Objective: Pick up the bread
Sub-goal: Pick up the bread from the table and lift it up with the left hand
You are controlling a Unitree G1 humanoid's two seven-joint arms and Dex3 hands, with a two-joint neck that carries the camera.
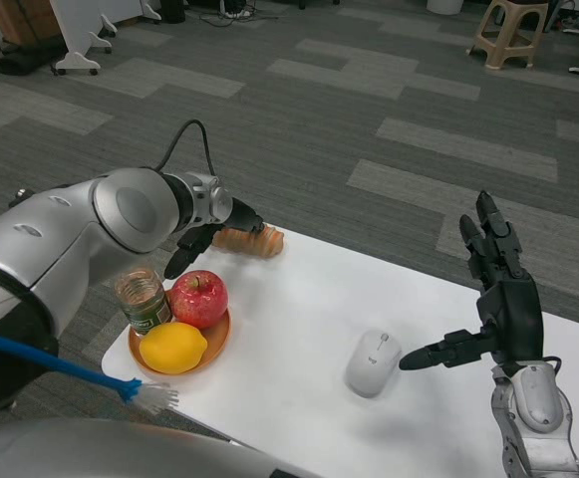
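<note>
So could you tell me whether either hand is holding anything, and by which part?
The left hand is at the bread's left end; a grip cannot be told. The right hand holds nothing.

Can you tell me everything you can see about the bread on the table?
The bread is a small golden-brown loaf, long and rounded, with ridges across its crust. It lies flat on its side at the far left corner of the white table, beyond the apple. The robot's left hand is right at its left end and hides part of it; whether the fingers grip it cannot be told.
</note>
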